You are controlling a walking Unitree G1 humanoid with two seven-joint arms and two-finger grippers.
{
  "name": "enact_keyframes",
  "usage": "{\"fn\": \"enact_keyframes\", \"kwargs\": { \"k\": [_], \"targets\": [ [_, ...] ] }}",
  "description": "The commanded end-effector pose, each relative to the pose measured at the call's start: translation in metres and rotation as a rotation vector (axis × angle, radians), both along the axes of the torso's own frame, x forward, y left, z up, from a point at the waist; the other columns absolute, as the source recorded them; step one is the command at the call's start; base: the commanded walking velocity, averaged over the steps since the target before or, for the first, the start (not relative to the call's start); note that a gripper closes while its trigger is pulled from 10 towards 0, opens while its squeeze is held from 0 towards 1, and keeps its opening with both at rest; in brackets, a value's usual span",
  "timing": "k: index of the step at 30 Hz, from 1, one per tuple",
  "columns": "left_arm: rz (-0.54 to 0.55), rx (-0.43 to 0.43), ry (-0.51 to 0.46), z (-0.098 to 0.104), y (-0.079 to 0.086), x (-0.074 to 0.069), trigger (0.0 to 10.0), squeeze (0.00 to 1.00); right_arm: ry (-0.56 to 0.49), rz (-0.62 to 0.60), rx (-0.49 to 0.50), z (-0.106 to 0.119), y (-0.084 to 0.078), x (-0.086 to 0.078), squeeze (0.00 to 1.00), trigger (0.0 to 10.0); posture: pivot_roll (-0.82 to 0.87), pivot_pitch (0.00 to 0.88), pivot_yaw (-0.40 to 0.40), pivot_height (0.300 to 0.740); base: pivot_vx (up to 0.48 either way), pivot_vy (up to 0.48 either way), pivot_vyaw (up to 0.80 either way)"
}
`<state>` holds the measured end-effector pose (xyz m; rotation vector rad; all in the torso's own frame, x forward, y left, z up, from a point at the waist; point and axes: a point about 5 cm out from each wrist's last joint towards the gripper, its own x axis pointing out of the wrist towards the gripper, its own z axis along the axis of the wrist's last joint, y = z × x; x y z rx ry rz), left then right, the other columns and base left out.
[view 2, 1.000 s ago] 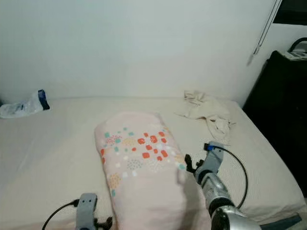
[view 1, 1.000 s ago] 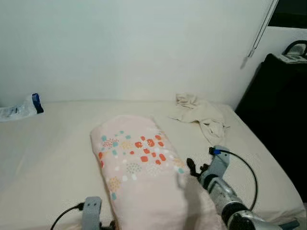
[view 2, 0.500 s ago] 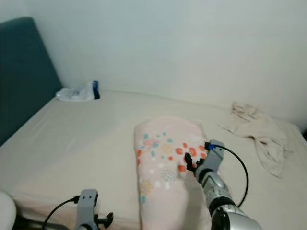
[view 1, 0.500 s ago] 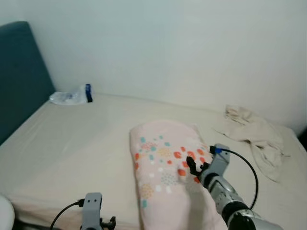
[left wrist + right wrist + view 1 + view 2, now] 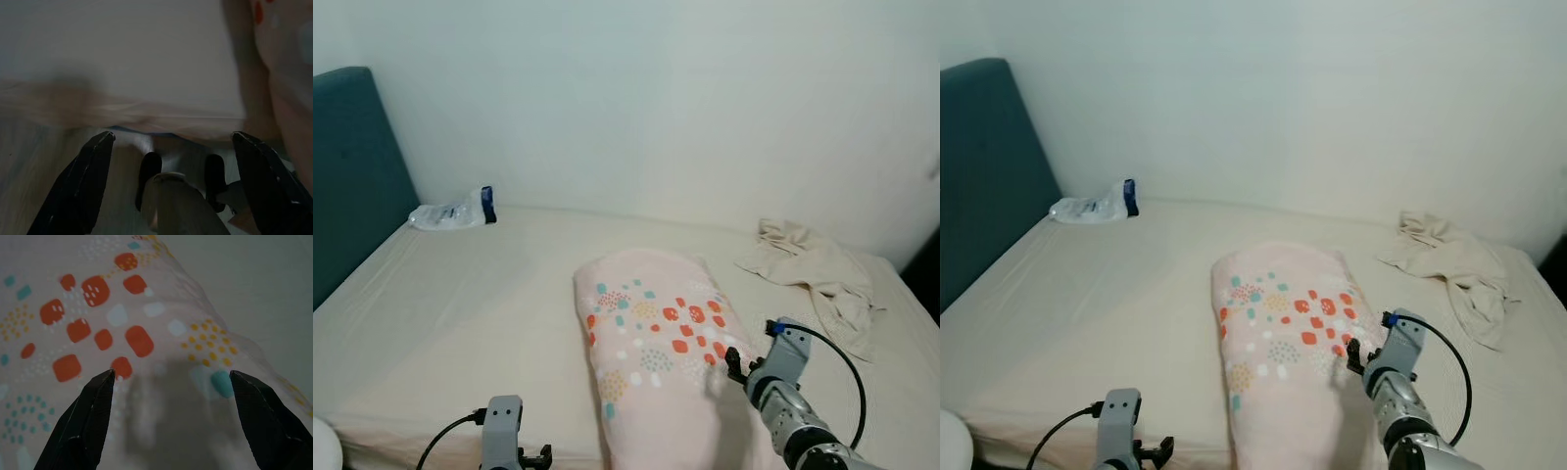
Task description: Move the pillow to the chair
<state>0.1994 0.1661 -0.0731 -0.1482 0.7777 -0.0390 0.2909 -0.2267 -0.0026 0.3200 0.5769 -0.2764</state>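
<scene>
A long pink pillow (image 5: pixel 651 352) with orange, teal and yellow dots lies lengthwise on the cream bed (image 5: pixel 460 294), its near end reaching the bottom of the head views. My right gripper (image 5: pixel 734 360) hovers over the pillow's right flank. In the right wrist view this gripper (image 5: pixel 172 376) is open, its fingers (image 5: pixel 93 421) spread wide with the dotted fabric right in front of them. My left gripper (image 5: pixel 519 458) hangs low at the bed's near edge, left of the pillow. In the left wrist view it (image 5: pixel 172 137) is open over the mattress edge and the floor.
A crumpled beige cloth (image 5: pixel 813 274) lies at the bed's far right. A clear plastic bag with a blue cap (image 5: pixel 450 211) sits at the far left by the wall. A teal headboard (image 5: pixel 352 166) stands on the left, and something dark (image 5: pixel 928 284) on the right.
The camera swung left, bringing the headboard into view, then slightly back right. My right gripper moved from the pillow's dotted top to its right edge. The pillow has not moved on the bed.
</scene>
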Motion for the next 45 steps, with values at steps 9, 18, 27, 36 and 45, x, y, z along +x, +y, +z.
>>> {"fn": "enact_keyframes", "kwargs": {
  "k": [9, 18, 27, 36, 45],
  "targets": [
    [-0.023, 0.002, -0.017, 0.003, -0.005, 0.006, 10.0, 0.0, -0.035, 0.059, 0.028, 0.005, 0.013, 0.008, 0.0, 10.0, 0.1, 0.0, -0.048, 0.74, 0.0, 0.0, -0.25],
    [-0.041, 0.012, -0.033, 0.006, -0.009, 0.011, 10.0, 0.0, -0.039, 0.226, 0.044, 0.002, 0.048, 0.011, 0.0, 10.0, 0.1, 0.0, -0.055, 0.74, 0.0, -0.213, 0.0],
    [0.013, -0.009, -0.035, 0.007, -0.005, 0.013, 10.0, 0.0, -0.022, 0.185, 0.027, 0.002, 0.039, 0.011, 0.0, 10.0, 0.11, 0.0, -0.055, 0.74, 0.0, 0.0, 0.0],
    [0.017, -0.036, -0.059, 0.01, -0.008, 0.017, 10.0, 0.0, -0.063, 0.135, 0.067, 0.01, 0.03, 0.017, 0.0, 10.0, 0.1, 0.0, -0.051, 0.74, 0.0, 0.0, 0.0],
    [0.068, -0.12, -0.137, 0.022, -0.005, 0.034, 10.0, 0.0, -0.121, 0.083, 0.142, 0.021, 0.023, 0.025, 0.0, 10.0, 0.1, 0.0, -0.051, 0.7, 0.0, 0.0, 0.0]
  ]
}}
